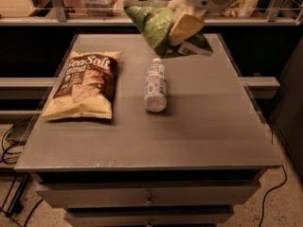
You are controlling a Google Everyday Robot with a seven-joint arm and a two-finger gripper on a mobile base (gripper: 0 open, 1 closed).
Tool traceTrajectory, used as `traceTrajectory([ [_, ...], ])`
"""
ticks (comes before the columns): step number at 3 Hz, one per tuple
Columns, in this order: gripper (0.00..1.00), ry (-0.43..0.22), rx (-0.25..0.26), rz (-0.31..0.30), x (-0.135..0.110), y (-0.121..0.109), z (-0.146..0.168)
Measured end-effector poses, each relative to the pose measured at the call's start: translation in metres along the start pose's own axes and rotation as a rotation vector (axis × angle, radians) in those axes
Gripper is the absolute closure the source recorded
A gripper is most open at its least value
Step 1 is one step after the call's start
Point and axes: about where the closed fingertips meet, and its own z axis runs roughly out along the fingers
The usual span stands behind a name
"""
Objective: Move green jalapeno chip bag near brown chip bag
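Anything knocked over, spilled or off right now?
Only the water bottle: it lies on its side in the middle of the table, no spill visible. The brown chip bag lies flat at left. The hand holds the green chip bag up over its far edge.

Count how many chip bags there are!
2. Brown chip bag: left on the table. Green jalapeno chip bag: in the gripper, above the far edge. More may be hidden.
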Motion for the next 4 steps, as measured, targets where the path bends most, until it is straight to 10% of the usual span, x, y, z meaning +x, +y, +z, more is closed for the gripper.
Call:
traceTrajectory([
  [2,1.00,-0.209,-0.039,0.086,-0.094,0.015,0.033],
  [4,0.61,-0.201,-0.101,0.195,-0.135,0.030,0.086],
])
